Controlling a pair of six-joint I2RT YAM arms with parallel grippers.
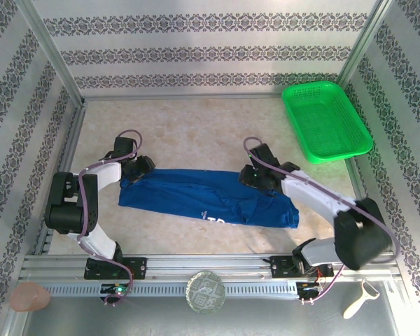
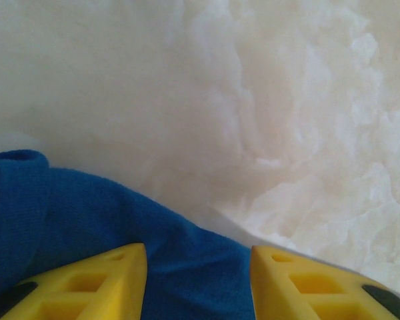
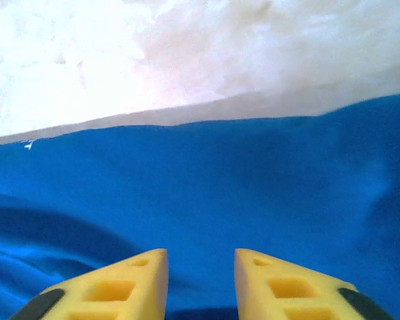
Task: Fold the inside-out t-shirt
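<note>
Seemingly mid-grasp on the t-shirt [image 1: 210, 199], stretched as 1 band across the table [image 1: 196, 133]. Left gripper [image 1: 140, 170]: fingers apart astride the cloth edge. Right gripper [image 1: 255, 178]: narrow gap over cloth, hold unclear. Next, pinch both far edges, fold nearward. Bare room beyond; green basket [image 1: 325, 119] well clear.

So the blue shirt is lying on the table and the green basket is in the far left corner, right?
Not quite: the green basket sits in the far right corner, not the left, as the top view shows. The blue shirt does lie on the table.
</note>
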